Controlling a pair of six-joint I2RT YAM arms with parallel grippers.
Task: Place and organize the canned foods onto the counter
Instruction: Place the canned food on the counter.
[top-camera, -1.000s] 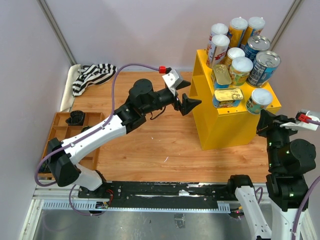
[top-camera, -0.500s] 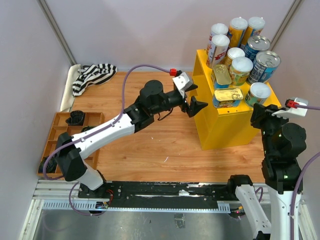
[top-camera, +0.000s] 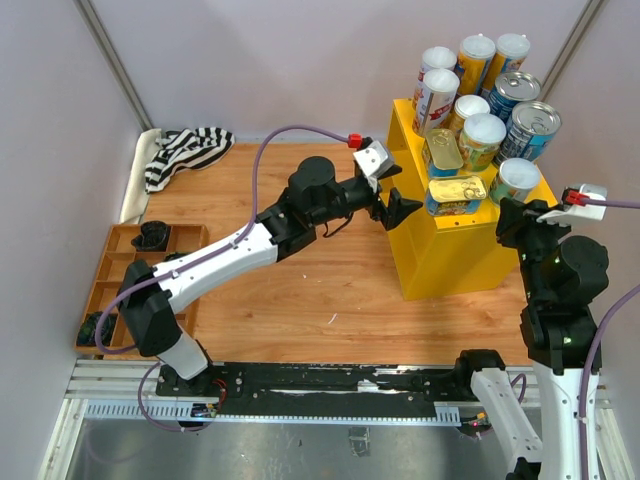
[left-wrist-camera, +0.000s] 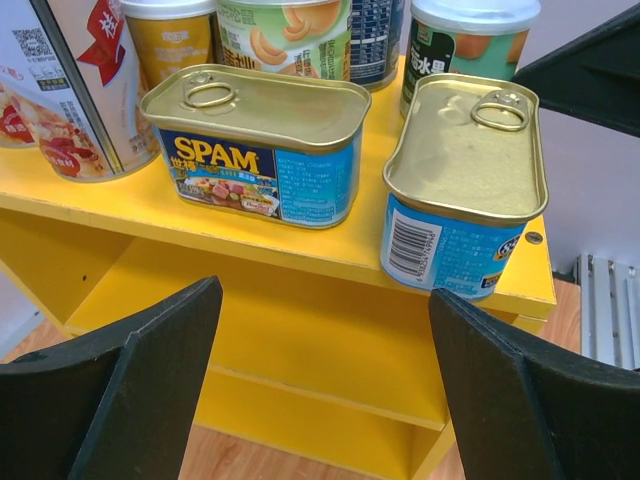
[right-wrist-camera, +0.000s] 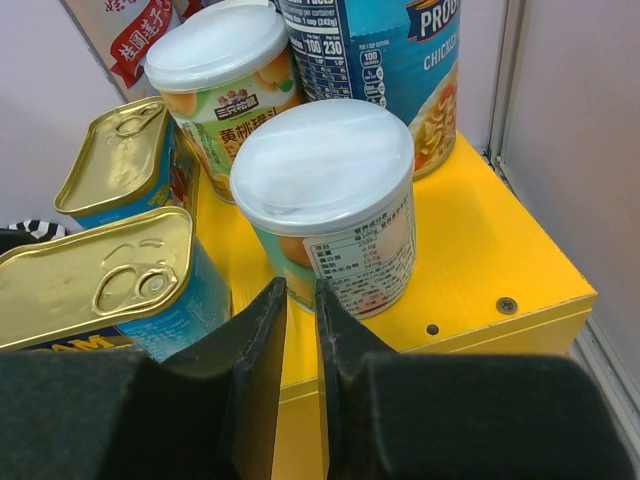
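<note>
The canned foods all stand crowded on top of the yellow surface, a box-shaped cabinet with open shelves that sits at the right side of the wooden surface. At the back rise the tall white-lidded tubes, among them a red-and-white one and an orange one. Two blue silver-topped cans stand at the right, and short white-lidded cans fill the middle. Two flat gold tins lie nearer the left edge: the far tin shows a long side labelled SPAM to the left wrist camera, and the near tin shows its short end with a barcode. The left tool hovers just beside the cabinet's left face, level with its top, its jaws spread wide with nothing between them. The right tool is at the cabinet's front right corner, its fingers slightly apart and holding nothing, pointed at a short white-lidded can just ahead of it; whether they touch it I cannot tell. A black-and-white striped cloth lies at the far left corner, and a brown wooden compartment tray sits along the left edge.
</note>
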